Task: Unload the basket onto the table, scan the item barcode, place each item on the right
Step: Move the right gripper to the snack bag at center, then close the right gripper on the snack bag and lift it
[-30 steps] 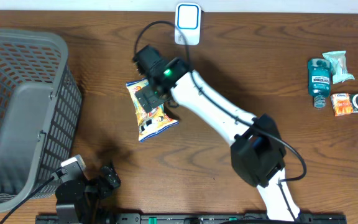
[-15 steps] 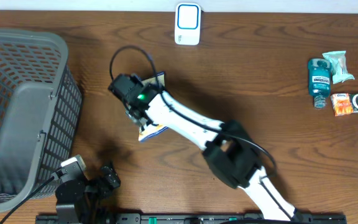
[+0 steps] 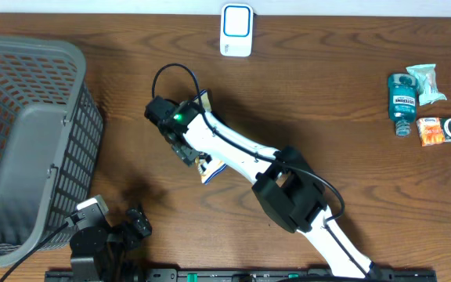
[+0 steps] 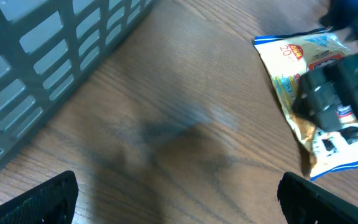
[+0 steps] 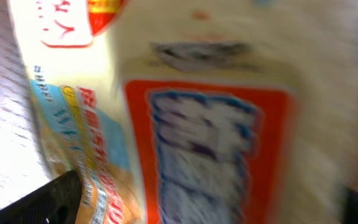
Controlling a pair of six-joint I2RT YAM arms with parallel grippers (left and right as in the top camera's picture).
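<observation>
Overhead, the right arm is stretching long and low across the desk (image 3: 327, 70), elbow near the front edge and wrist out at left-centre. The right gripper (image 3: 188, 149) is pointing down onto the snack bag (image 3: 207, 168) and hiding most of it, with just a corner peeking out at each end.

The left wrist camera is giving what the overhead cannot. The bag is lying flat on the wood, yellow-and-blue print up, with the black gripper body sitting over its middle.

The right wrist camera is in so close that the bag is filling the frame, blurred, a red-bordered label at the centre. The fingers are showing only as dark tips at the two bottom corners, so the jaws are standing wide apart over the bag. Whether they are touching it, I cannot tell.

The left arm is sitting folded at the front-left, beside the grey basket (image 3: 22, 117). The left gripper (image 4: 176, 193) is looking down at bare wood, jaws spread wide, nothing between them.

Only the overhead is showing the white scanner (image 3: 236, 30) at the far edge, well apart from the bag, and a bottle (image 3: 402, 100) with small packets (image 3: 431, 130) far right.
</observation>
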